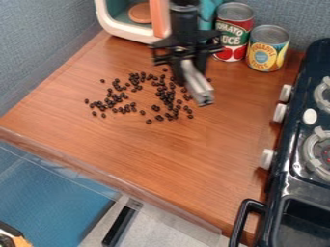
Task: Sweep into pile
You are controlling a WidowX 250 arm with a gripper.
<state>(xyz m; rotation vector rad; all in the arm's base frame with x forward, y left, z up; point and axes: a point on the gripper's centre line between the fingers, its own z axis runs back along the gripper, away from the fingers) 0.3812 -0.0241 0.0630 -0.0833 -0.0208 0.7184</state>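
Note:
The black gripper [185, 59] hangs over the back of the wooden counter, in front of the toy oven and cans. It is shut on a grey, metallic-looking tool [197, 86] that slants down and to the right. Many small dark beans [169, 99] lie scattered on the counter, left of and partly beneath the tool. They form a loose, uneven patch with wood showing through it, and some lie apart at its left and front edges. The arm and tool may cover a few at the back right.
A tomato can [232, 41] and a pineapple can [267, 50] stand at the back right. Behind the gripper is a white and orange toy oven [122, 30]. A dark toy stove [293, 169] with protruding knobs lines the right side. The counter's front edge [97, 174] slants across below.

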